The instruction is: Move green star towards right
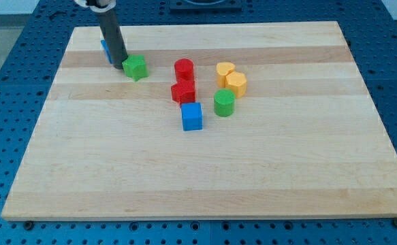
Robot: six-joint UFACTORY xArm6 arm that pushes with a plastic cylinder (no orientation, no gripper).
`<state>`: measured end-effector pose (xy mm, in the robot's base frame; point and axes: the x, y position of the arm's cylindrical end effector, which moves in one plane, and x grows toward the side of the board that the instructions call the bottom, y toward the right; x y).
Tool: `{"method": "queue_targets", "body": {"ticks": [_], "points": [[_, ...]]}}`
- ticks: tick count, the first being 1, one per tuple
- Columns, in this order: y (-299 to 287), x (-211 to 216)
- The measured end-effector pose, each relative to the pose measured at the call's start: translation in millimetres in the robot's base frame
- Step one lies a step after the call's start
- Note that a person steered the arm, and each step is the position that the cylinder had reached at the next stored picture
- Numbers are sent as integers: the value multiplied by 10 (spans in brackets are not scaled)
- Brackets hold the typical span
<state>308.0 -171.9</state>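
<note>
The green star [136,67] lies on the wooden board [205,170] at the upper left. My tip [122,64] stands right at the star's left side, touching or almost touching it. A blue block [106,50] is mostly hidden behind the rod, just up and left of the tip; its shape cannot be made out.
To the star's right are a red cylinder [184,69] and a red star [183,92] below it. A blue cube [192,116] sits lower. A green cylinder [224,103], a yellow heart [225,71] and a yellow hexagon [236,84] lie further right.
</note>
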Motion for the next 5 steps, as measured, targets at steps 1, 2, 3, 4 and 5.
{"method": "queue_targets", "body": {"ticks": [1, 2, 3, 4, 5], "points": [[101, -80], [261, -80], [263, -46], [270, 4], [274, 64]]}}
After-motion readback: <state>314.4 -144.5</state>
